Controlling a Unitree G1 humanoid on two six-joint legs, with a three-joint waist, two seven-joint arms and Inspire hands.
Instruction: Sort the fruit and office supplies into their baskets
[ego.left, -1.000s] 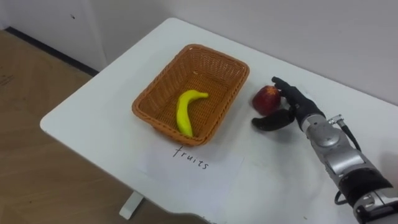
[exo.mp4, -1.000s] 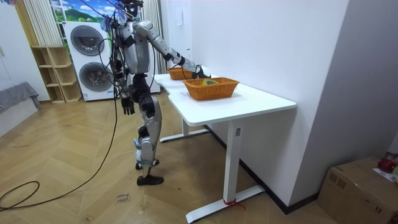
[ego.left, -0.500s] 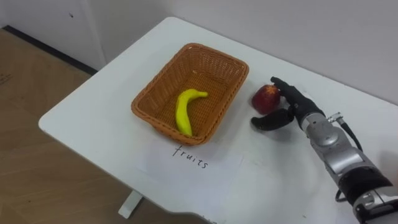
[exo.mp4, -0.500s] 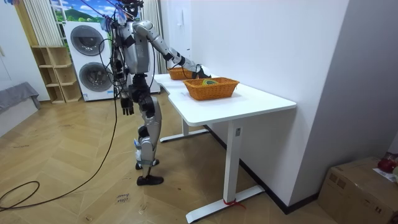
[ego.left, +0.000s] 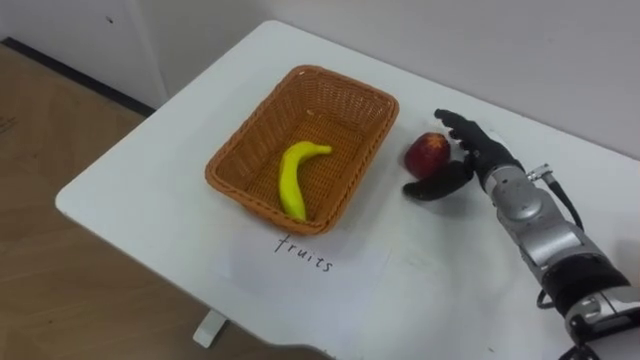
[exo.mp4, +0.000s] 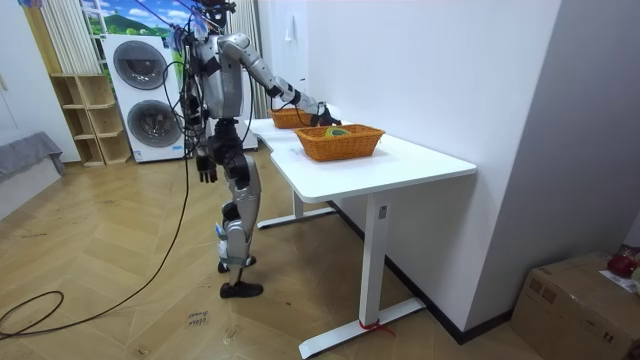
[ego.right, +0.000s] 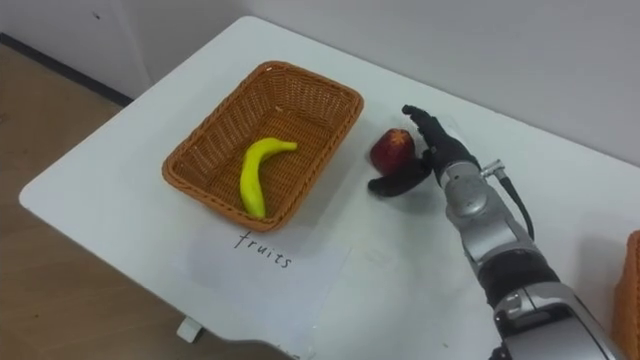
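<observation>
- Where the right arm reaches in over the white rectangular table (ego.left: 150, 170), the black right hand (ego.left: 478, 162) is spread about a small red apple (ego.left: 425, 152): fingers (ego.left: 462, 128) extended along the apple's far and right side, thumb (ego.left: 432, 188) low on its near side, the two held well apart and not closed on the fruit
- Whether the fingers touch the apple or lie just beside it cannot be told
- Red apple: resting on the tabletop, outside the oblong brown wicker basket (ego.left: 258, 128) and just beside its right-hand rim
- Wicker basket: holds one curved yellow banana (ego.left: 290, 178), lying lengthwise on the basket floor with its stem toward the far end
- White sheet of paper bearing a handwritten word (ego.left: 330, 275): flat on the table at the basket's near end
- Room view: the robot stands upright on a wooden floor at the table's long side, right arm stretched out between the two baskets; the left hand (exo.mp4: 205, 166) hangs beside its hip, and its state cannot be told at this distance
- Second brown wicker basket (exo.mp4: 340, 143): on the same table, nearer the room camera, its contents too small to name
- Two stacked white washing machines (exo.mp4: 140, 95): against the wall behind the robot
</observation>
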